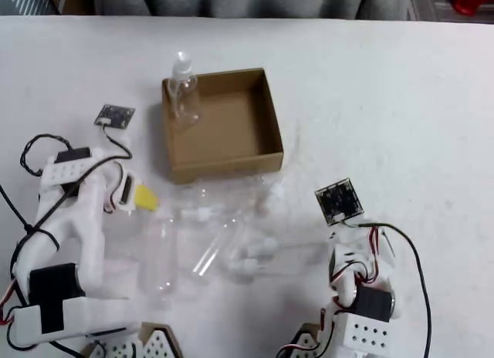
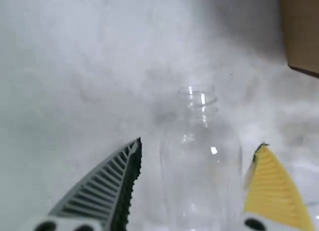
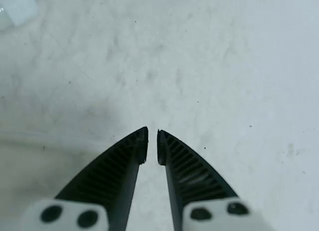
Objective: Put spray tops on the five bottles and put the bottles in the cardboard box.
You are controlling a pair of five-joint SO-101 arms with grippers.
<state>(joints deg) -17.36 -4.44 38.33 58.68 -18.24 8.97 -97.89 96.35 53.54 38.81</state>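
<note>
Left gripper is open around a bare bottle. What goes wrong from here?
1. The uncapped bottle sits inside the open left gripper, with neither side touching it. It is clear and smooth, so an uneven close may push it out instead of gripping it.
2. The loose bottles and spray tops lie crowded in front of the cardboard box. Lifting one may knock or roll its neighbours.
</note>
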